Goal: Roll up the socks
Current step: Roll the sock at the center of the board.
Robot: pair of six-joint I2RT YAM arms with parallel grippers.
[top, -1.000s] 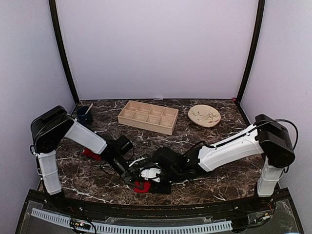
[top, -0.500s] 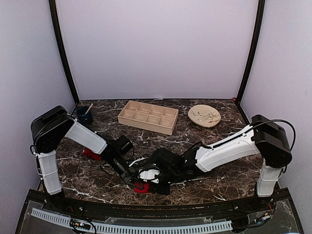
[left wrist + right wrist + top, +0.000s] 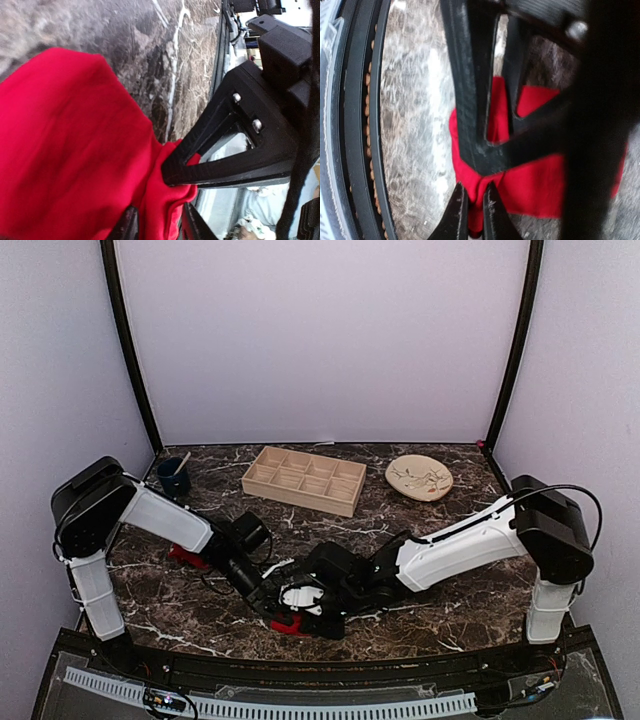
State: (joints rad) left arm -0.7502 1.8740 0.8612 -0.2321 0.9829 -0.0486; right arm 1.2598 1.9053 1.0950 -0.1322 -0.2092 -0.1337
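A red sock (image 3: 287,624) lies near the table's front edge, mostly hidden under both grippers. My left gripper (image 3: 272,608) is opening around a fold of that sock (image 3: 65,150). My right gripper (image 3: 297,612) is shut on the same sock's edge (image 3: 540,185) from the other side; its fingertips (image 3: 489,200) pinch a thin fold. The two grippers nearly touch each other. Another red sock (image 3: 185,556) lies on the table at the left, partly behind my left arm.
A wooden compartment tray (image 3: 304,479) stands at the back centre. A patterned plate (image 3: 419,478) is at the back right. A dark cup with a stick (image 3: 173,477) is at the back left. The table's black front rail (image 3: 300,665) is close below the grippers.
Both grippers have stayed in about the same place. The left arm's shoulder has swung a little left.
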